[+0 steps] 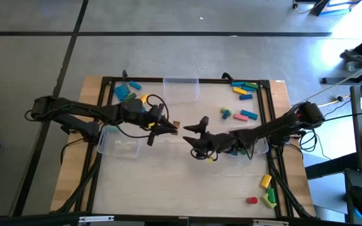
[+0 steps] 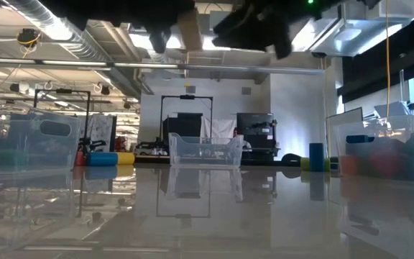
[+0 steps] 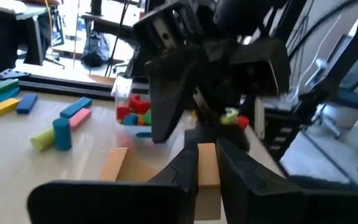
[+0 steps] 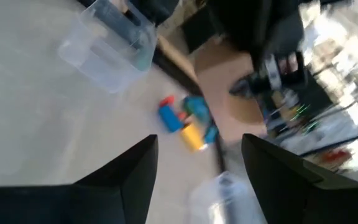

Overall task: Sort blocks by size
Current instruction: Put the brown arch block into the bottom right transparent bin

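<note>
**Tan block held up high, between my two arms**

My left gripper point(image 3: 207, 165) is pinched shut on a tan block point(image 3: 207, 168). The block's long side points up and down, across the fingers. My right gripper point(image 1: 201, 127) is just beside the block, with its fingers spread wide and nothing in them. Both hang well above the table, near its middle.

From the tan block, one clear bin point(image 1: 119, 141) sits on the left arm's side, close by. Another clear bin point(image 1: 181, 88) sits at the far edge. A third point(image 3: 131, 107), with red blocks inside, is on the right arm's side.

I think the left arm is nearest to its own bin, but my right gripper is coming in to take the block. I can't tell which bin fits this size.
</note>
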